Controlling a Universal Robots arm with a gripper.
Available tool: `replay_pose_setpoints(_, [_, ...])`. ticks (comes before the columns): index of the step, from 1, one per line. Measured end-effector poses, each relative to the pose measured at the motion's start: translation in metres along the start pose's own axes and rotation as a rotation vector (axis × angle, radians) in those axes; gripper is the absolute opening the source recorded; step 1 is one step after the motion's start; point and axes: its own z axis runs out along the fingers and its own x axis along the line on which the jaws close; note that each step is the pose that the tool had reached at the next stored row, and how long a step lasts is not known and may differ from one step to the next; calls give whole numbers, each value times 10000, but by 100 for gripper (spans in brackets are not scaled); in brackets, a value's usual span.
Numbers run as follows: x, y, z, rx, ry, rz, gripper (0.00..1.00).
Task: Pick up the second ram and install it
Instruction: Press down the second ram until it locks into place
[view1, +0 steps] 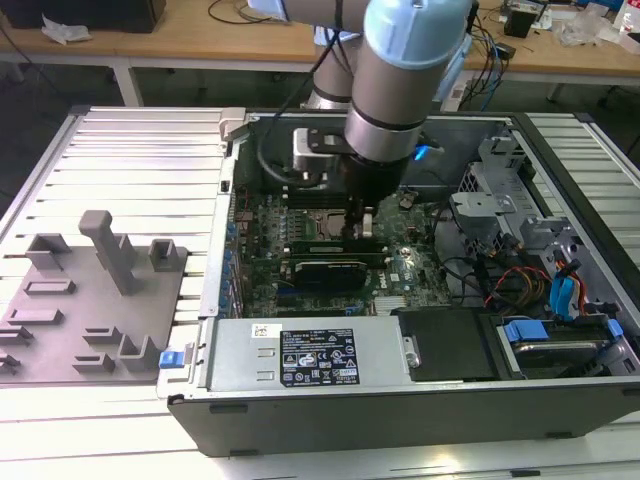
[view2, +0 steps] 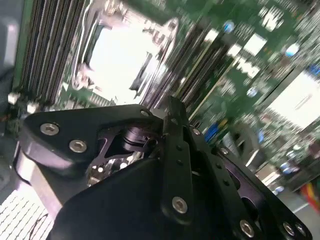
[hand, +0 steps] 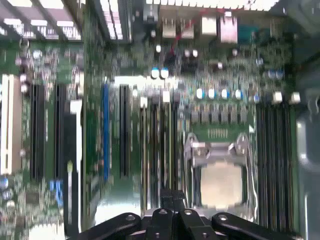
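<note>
Black gripper (view1: 362, 222) low over green motherboard (view1: 300, 225), inside open grey computer case (view1: 560, 180).
Finger state indeterminate (linkage blocks both wrist views); silver processor socket (hand: 218, 172) adjacent.

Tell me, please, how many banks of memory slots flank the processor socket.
2. One bank lies on one side of the processor socket, the other bank opposite; the gripper may hide more.

The arm (view1: 400, 90) is silver-grey with pale blue caps; its gripper (view2: 172, 117) is black, linked and silver-screwed.
</note>
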Motion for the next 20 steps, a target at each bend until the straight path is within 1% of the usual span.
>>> replay_pose_setpoints(1, [0,67,6,8,-1,-3,11])
replay_pose_setpoints(2, [0,113,11,14,-2,-2,11])
replay_pose_setpoints(3, [2,223,20,25,-1,-4,11])
replay_pose_setpoints(4, [3,294,26,33,-1,-4,11])
replay_pose_setpoints(5, [3,336,33,37,-2,-4,11])
replay_pose_setpoints(8, [9,397,73,35,2,-5,11])
replay_pose_setpoints(9, [10,406,86,35,1,-5,11])
replay_pose_setpoints(13, [0,407,121,34,-3,-6,11])
replay_pose_setpoints(15, [-6,406,97,50,-23,-7,11])
replay_pose_setpoints(16, [-8,405,66,42,-15,-6,11])
replay_pose_setpoints(17, [-8,399,50,34,-5,-4,11])
replay_pose_setpoints(18, [-9,350,45,36,-7,-4,11])
replay_pose_setpoints(19, [-10,260,40,21,-5,-3,11])
replay_pose_setpoints(20, [-12,139,34,-1,-6,-1,11])
